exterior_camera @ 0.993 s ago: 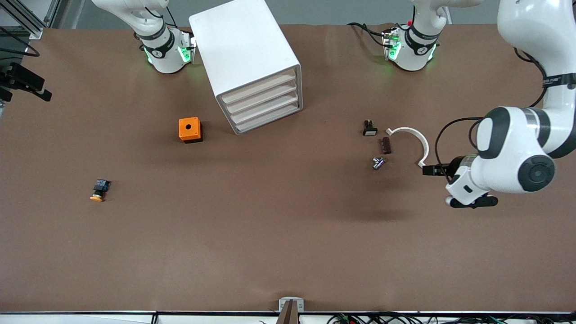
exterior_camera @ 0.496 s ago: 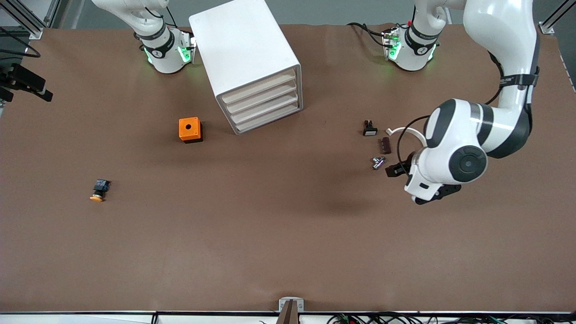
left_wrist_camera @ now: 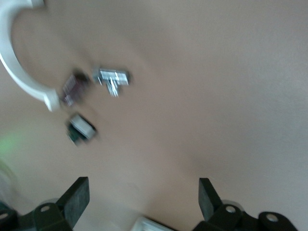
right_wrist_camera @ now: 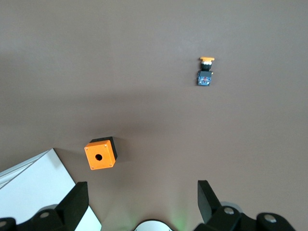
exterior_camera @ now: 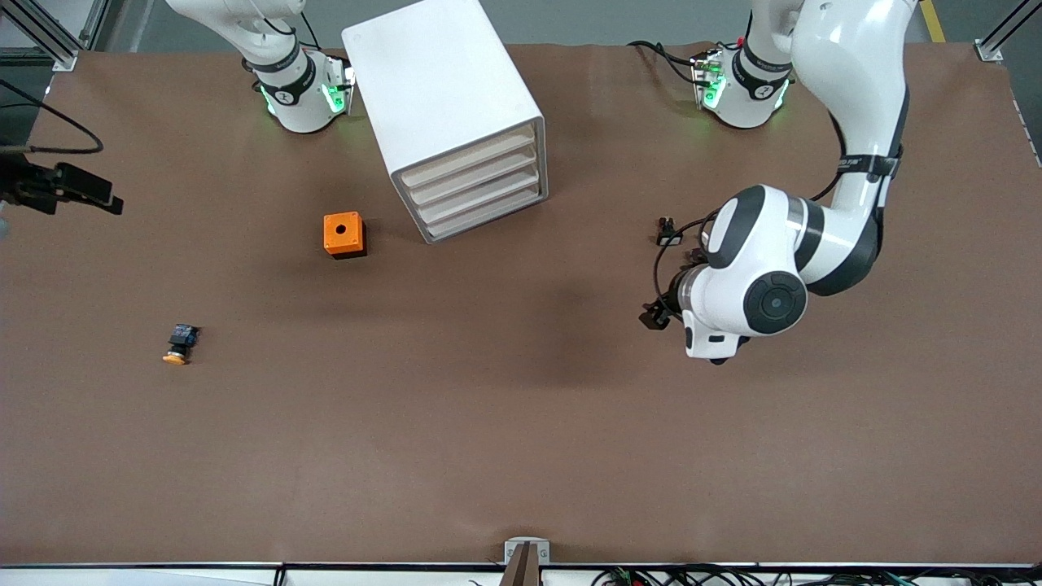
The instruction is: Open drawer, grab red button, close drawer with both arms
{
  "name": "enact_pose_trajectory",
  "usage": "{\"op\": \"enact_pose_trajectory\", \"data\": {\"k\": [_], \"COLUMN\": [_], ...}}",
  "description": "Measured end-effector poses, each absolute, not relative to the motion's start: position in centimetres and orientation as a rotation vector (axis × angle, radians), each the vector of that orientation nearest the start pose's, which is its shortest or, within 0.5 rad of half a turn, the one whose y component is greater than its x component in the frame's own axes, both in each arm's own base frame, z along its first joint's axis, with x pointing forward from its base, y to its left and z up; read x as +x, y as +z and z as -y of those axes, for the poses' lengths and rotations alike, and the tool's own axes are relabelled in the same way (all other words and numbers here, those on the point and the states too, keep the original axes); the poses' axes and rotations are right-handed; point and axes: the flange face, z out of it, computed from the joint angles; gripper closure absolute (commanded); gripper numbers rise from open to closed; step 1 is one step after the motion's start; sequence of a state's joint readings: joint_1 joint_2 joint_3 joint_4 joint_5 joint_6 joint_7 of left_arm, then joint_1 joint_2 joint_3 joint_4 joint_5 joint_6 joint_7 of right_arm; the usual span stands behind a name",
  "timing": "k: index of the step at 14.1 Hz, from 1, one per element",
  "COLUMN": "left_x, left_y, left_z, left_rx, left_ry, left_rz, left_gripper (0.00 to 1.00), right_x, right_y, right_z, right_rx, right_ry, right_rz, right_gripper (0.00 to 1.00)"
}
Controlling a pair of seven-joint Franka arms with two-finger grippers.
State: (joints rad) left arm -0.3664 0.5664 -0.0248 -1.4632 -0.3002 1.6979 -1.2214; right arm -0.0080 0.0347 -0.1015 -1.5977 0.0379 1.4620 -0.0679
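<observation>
The white cabinet [exterior_camera: 444,89] stands near the right arm's base, with its four off-white drawers [exterior_camera: 476,189] all shut. The red-capped button is out of view. My left gripper [exterior_camera: 654,316] hangs open and empty over bare table, beside a cluster of small parts; its fingers [left_wrist_camera: 77,197] stand wide apart. My right gripper [right_wrist_camera: 142,199] is open and empty, high above the table near its own base. Its wrist view shows a corner of the cabinet [right_wrist_camera: 33,185]. A black part of that hand [exterior_camera: 77,189] shows at the edge of the front view.
An orange cube with a hole [exterior_camera: 343,234] sits beside the cabinet [right_wrist_camera: 100,155]. An orange-yellow capped button [exterior_camera: 179,343] lies nearer the camera [right_wrist_camera: 206,72]. By the left gripper lie a black-and-white part [exterior_camera: 669,234], a metal piece [left_wrist_camera: 113,78], a dark block [left_wrist_camera: 72,89] and a white curved piece [left_wrist_camera: 19,72].
My left arm has swung from the table's end toward the middle and now covers most of the small parts. The black part of the right hand has shifted lower in the front view.
</observation>
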Motion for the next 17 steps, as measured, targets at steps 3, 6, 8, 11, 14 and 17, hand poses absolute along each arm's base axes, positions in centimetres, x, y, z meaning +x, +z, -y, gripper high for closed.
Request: {"op": "enact_pose_trajectory", "data": {"k": [3,6,8,11,14,17], "left_x": [61.3,60.9,60.4,58.7,56.2,53.6], "left_y": [31.3,29.9,29.7,28.9,25.1,22.4], "left_z": [30.1,32.5,33.5,35.1,37.6,40.1], "left_rx": [-2.507,-2.247,-2.1,-1.984,-1.811,-1.649], "left_ry": [0.846,1.024,1.153,1.266,1.296,1.338], "left_rz": [1.661,1.906,1.974,1.931,1.881,1.823], "left_gripper": [0.0,0.0,0.0,0.0,0.0,0.0], "right_x": [56.5,56.6,56.9,57.2,57.2,57.2], "right_y": [54.9,55.1,55.5,55.7,55.7,55.5], "right_z": [6.4,6.9,6.8,6.7,6.7,6.8], "right_rx": [-3.076,-3.122,-3.178,-3.194,-3.191,-3.127], "right_ry": [0.329,0.335,0.306,0.272,0.271,0.262], "right_rz": [-0.09,-0.085,-0.064,-0.057,-0.062,-0.15], "right_gripper": [0.0,0.0,0.0,0.0,0.0,0.0]}}
